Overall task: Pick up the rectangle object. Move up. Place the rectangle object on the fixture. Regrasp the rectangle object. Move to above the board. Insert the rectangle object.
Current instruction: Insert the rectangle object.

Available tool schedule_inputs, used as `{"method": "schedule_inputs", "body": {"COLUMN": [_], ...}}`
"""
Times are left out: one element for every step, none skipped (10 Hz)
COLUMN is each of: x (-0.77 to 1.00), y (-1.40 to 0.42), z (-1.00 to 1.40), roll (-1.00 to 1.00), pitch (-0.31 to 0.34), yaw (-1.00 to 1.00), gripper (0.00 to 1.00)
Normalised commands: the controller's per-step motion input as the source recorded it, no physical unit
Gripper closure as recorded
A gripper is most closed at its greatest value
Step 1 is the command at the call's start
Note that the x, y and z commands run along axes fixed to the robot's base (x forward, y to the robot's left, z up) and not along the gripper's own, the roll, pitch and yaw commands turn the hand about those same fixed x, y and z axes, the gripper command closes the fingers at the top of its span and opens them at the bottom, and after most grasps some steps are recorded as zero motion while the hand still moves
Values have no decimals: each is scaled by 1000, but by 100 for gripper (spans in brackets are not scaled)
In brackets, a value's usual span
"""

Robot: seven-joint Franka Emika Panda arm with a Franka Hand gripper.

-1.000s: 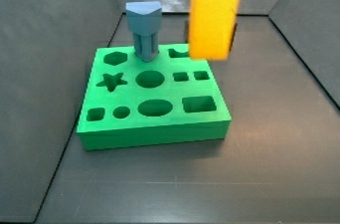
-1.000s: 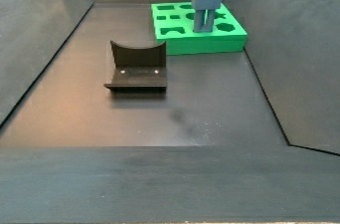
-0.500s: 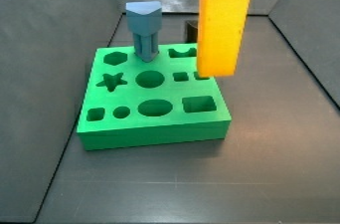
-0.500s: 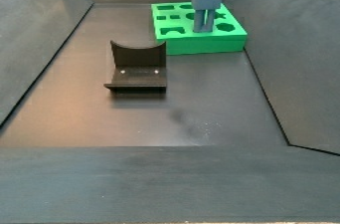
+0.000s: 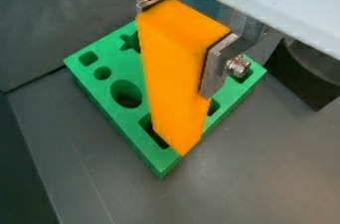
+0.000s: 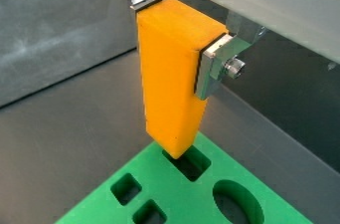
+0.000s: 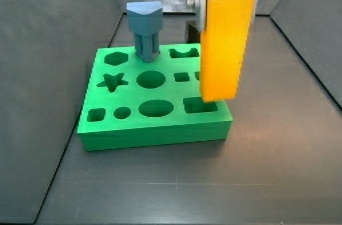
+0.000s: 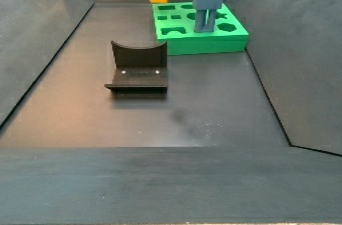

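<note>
Above board: pincer clamping upright rectangle object; no writing visible.

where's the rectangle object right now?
The rectangle object is held upright in the end effector, hanging above the board with its lower end just over a cut-out in a wrist view, and apart from the blue peg.
</note>
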Motion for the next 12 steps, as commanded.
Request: {"method": "schedule_inputs", "body": {"x": [-123, -311, -326, -266, -131, -77, -114, 0, 234, 480, 631, 629], "y": [0, -77, -251, -349, -366, -186, -20, 0, -83, -117, -51, -14], "z": [-209, -480, -594, -663, -634, -700, -634, -649, -791, -823, -597, -434], "roll": [101, 187, 194, 116, 33, 217, 349, 304, 199, 146, 219, 253], "pitch": [-86, -149, -154, -129, -106, -56, 0, 10, 60, 129, 240, 319], "yaw": [37, 31, 3, 0, 0, 57, 200, 186, 131, 34, -14, -109], "gripper": [100, 100, 100, 100, 100, 100, 100, 100, 100, 100, 100, 100]}}
